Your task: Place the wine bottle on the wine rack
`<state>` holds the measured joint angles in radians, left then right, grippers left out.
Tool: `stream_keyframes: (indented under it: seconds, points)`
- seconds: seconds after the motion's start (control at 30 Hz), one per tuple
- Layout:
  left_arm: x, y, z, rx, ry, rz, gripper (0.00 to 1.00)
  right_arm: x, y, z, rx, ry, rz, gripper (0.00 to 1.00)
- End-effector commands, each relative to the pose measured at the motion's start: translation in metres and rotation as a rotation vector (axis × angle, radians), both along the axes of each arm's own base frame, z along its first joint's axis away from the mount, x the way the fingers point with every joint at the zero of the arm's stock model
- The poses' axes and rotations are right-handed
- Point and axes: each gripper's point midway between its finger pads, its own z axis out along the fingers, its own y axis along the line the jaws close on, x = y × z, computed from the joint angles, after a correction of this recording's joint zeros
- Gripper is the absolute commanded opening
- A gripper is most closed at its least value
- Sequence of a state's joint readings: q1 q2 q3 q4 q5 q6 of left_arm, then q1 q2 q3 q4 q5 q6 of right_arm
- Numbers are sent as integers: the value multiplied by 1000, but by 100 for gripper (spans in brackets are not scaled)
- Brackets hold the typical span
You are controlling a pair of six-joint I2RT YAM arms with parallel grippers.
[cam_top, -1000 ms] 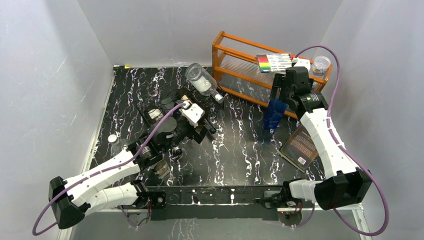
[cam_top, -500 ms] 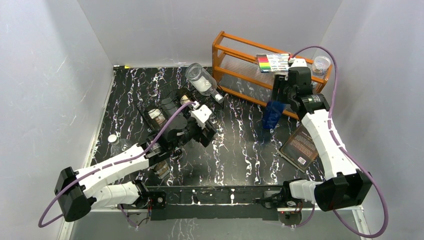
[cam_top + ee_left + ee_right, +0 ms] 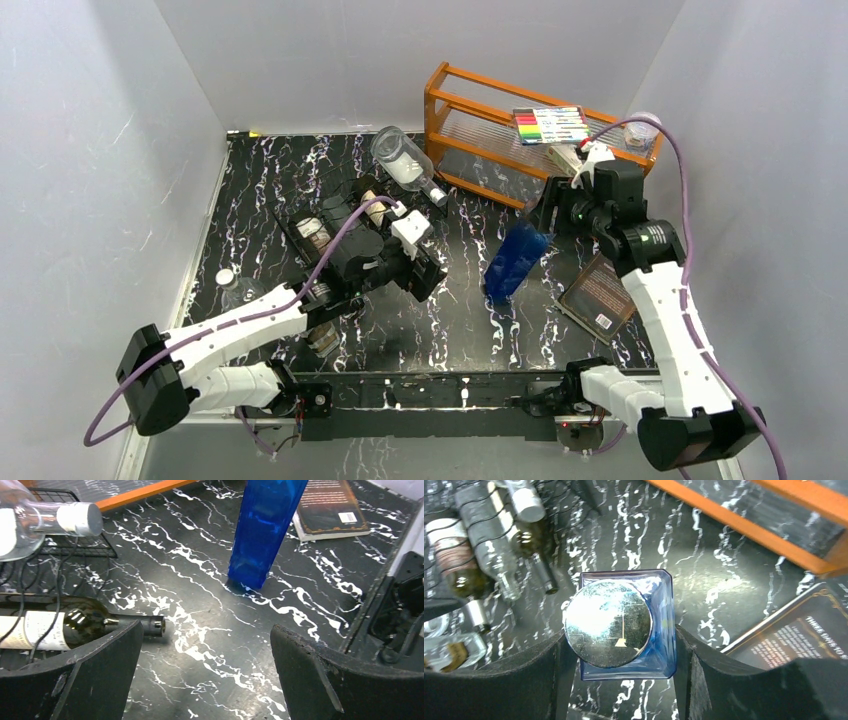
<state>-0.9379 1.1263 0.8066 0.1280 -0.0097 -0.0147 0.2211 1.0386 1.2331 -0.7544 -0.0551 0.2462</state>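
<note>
The wine bottle [image 3: 512, 262] is blue, square-sided glass with a round mirrored cap [image 3: 607, 623]. It leans at mid-table with its base just above the black marbled top [image 3: 245, 580]. My right gripper [image 3: 545, 215] is shut on its upper end, one finger on each flat side [image 3: 621, 652]. The black wire wine rack [image 3: 290, 232] lies left of centre with several bottles in its cradles [image 3: 85, 542]. My left gripper [image 3: 425, 262] hangs open and empty by the rack's near end, left of the blue bottle [image 3: 206, 635].
An orange wooden shelf [image 3: 480, 120] at the back right carries a marker pack [image 3: 548, 124]. A dark book [image 3: 600, 290] lies right of the blue bottle. A clear bottle with a white cap [image 3: 405, 160] rests on the rack's far end. A dark bottle's neck [image 3: 145, 625] pokes out beside my left finger.
My right gripper has shut on the blue bottle and carried it left and nearer, tilting it away from the orange shelf. My left arm has shifted right, still open.
</note>
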Motion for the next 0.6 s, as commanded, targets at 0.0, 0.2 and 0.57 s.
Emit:
stream_keyframes:
  seconds: [0.0, 0.2, 0.57]
  points:
    - [-8, -14, 19, -111, 45, -39, 98, -9, 34, 62, 211, -199, 125, 27]
    - [-17, -27, 9, -168, 126, -76, 98, -26, 50, 53, 325, -168, 182, 27]
    - [-30, -60, -12, -185, 191, -204, 98, -42, 70, 66, 487, -179, 254, 24]
